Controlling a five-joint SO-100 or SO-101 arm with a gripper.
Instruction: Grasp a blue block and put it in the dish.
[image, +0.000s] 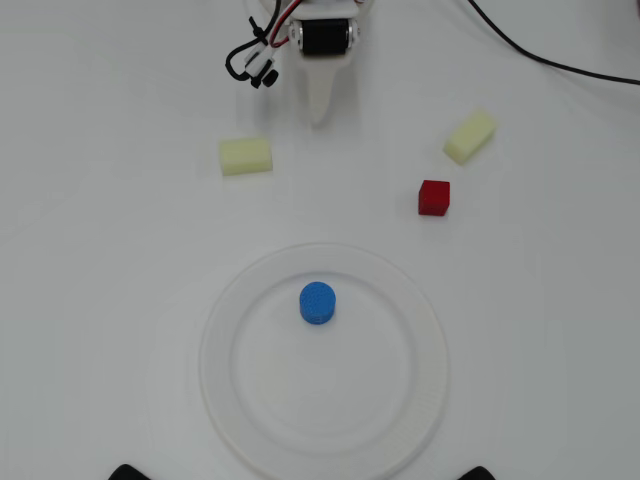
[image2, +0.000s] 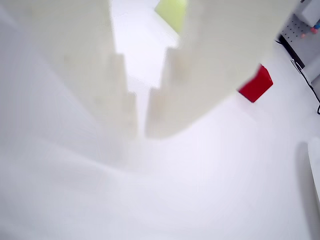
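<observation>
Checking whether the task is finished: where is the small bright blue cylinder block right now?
In the overhead view, the small bright blue cylinder block stands inside the large round white plate, slightly above its centre, nearest the red cube.

A robotics test bench in what looks like a lab or workshop rather than a home. A plain, bare white tabletop fills the overhead view, laid out with only simple practice pieces: two pale yellow foam blocks and a red cube toward its far edge, a small blue block sitting in a white dish near its front edge. A black cable trails across the far right corner, and bundled red, black and white wires hang beside the arm's motor. In the wrist view, what seems to be a perforated panel stands beyond the tabletop's edge.
</observation>
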